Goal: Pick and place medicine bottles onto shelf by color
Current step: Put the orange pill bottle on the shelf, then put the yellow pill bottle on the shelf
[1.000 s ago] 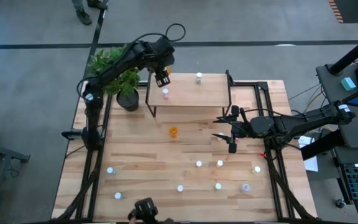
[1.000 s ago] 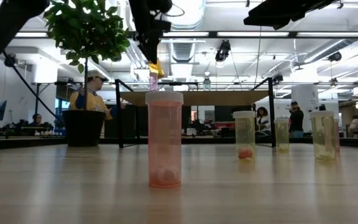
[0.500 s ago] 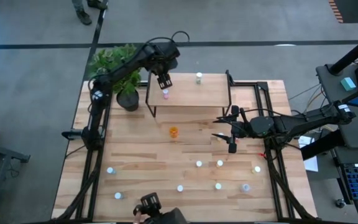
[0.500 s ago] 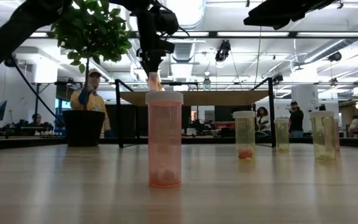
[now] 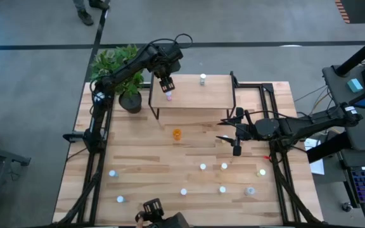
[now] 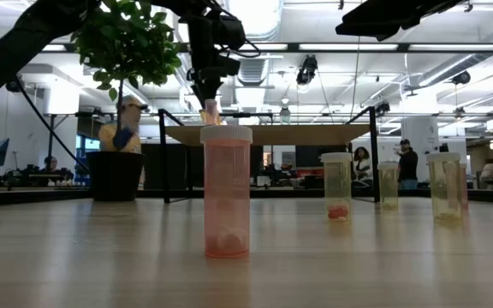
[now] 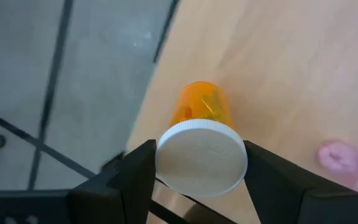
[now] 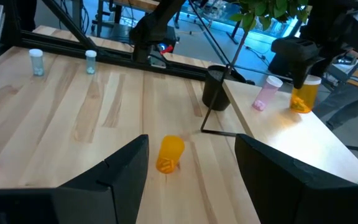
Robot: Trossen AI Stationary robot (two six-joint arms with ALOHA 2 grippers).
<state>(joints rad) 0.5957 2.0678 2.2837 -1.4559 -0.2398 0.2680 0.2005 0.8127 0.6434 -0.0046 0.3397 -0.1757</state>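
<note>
2 fingers (image 7: 135, 177) clamp orange bottle (image 7: 202, 149) above shelf (image 7: 291, 74).

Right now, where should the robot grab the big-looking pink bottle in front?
Probably the pink bottle by its straight round body, just under the wider pale cap, jaws coming down from above. It stands upright with open space on both sides.
</note>
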